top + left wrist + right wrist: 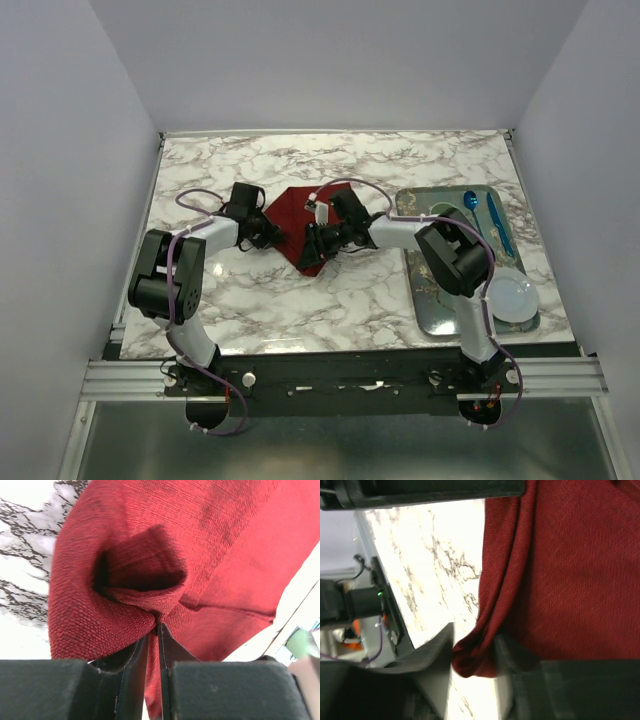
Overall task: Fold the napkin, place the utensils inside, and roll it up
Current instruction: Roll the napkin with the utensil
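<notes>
The dark red napkin [294,212] lies bunched on the marble table between my two arms. My left gripper [268,236] is at its left edge. In the left wrist view the jaws [154,630] are shut tight on a pinched fold of the napkin [225,555], which puckers above them. My right gripper [313,244] is at the napkin's near corner. In the right wrist view it [474,647] is partly open around a bunched, rolled edge of the napkin [580,580], slightly above the table. No gold cutlery shows in any view.
A patterned metal tray [432,300] lies at the right of the marble table [330,300]. Two blue utensil-like pieces [497,225] rest at its far end and a white round dish [511,297] at its near right. White walls enclose the table.
</notes>
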